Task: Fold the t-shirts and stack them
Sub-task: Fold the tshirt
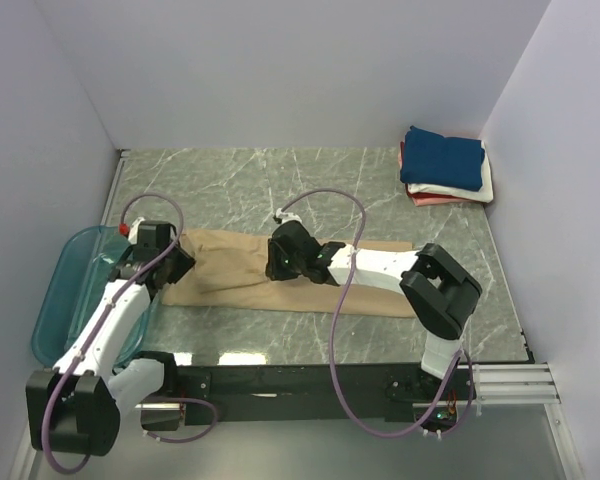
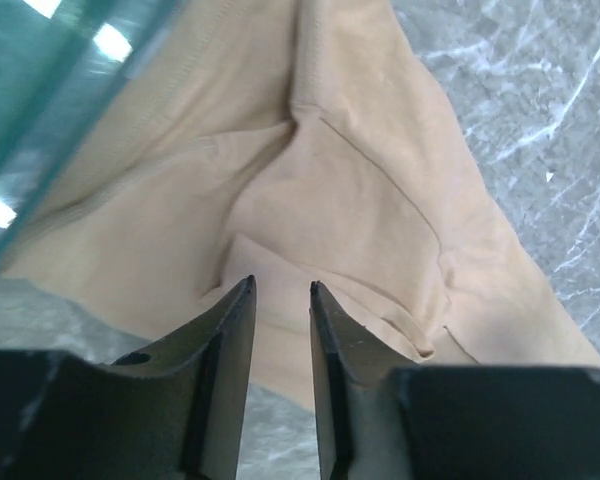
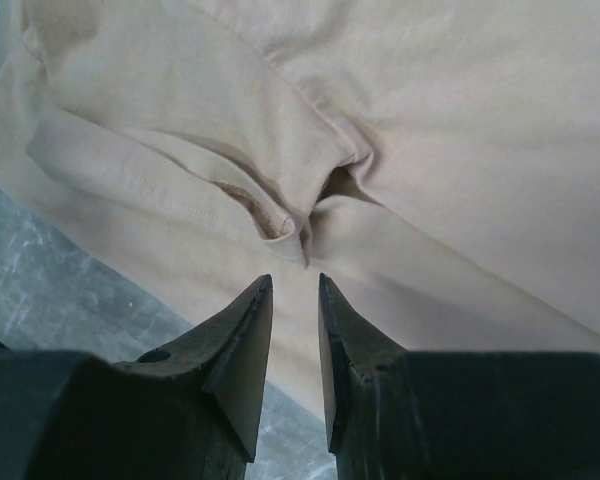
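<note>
Tan tee (image 1: 230, 278) lies as a long strip across desk (image 1: 280, 190) centre, 9 to 3 o'clock. Folded stack (image 1: 442, 165) at 1 o'clock. L fingers (image 2: 232, 330) & R fingers (image 3: 242, 340) slightly spread, nothing btwn them, close over cloth. Risk: regrip pinches top layer only, so fold opens; L end beside tub (image 1: 65, 290) could snag on rim.

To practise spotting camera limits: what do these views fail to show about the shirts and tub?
Tan t-shirt: top view, right arm covers its middle.
Folded stack: top view, navy shirt hides the lower ones; count unclear.
Teal tub: top view, left arm covers part; left wrist view cuts it off.
</note>
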Available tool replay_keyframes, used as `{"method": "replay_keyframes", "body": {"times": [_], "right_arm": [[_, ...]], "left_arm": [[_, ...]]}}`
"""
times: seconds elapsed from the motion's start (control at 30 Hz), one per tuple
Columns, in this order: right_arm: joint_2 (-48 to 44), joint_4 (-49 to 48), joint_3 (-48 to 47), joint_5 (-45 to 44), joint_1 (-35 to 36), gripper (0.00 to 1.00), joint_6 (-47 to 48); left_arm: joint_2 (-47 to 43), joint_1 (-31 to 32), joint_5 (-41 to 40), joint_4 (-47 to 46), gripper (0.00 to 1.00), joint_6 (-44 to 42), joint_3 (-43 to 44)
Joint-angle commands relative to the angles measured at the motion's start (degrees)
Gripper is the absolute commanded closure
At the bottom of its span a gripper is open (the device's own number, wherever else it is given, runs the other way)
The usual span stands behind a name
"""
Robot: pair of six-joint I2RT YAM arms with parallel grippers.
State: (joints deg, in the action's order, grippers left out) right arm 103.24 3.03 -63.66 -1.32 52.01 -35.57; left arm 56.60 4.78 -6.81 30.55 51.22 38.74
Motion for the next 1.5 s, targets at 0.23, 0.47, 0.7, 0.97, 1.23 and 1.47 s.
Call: {"method": "replay_keyframes", "body": {"times": [0.23,0.47,0.7,0.97,1.23,1.47], "right_arm": [[-0.1,6.2,-6.7,-3.7,-5.5,0.69,2.8],[-2.7,5.9,-2.2,-2.5,-11.5,0.69,3.1],[-5.4,5.5,5.1,-2.4,-17.7,0.7,3.4],[-8.3,9.9,9.3,-6.4,-22.7,0.7,3.1],[-10.7,13.8,11.0,-11.7,-26.5,0.68,2.2],[-9.7,16.2,13.3,-9.5,-28.5,0.67,0.9]], "left_arm": [[16.3,12.3,-1.6,-9.2,0.69,6.2,9.9],[27.6,17.1,-2.3,-14.9,0.69,7.7,11.4],[31.5,17.7,-3.1,-19.4,0.69,10.3,3.3],[30.4,17.7,-6.6,-17.4,0.7,11.5,0.4],[33.6,17.7,-7.7,-14.0,0.73,11.4,4.3],[37.3,17.7,-9.3,-11.0,0.74,9.6,9.3]]}}
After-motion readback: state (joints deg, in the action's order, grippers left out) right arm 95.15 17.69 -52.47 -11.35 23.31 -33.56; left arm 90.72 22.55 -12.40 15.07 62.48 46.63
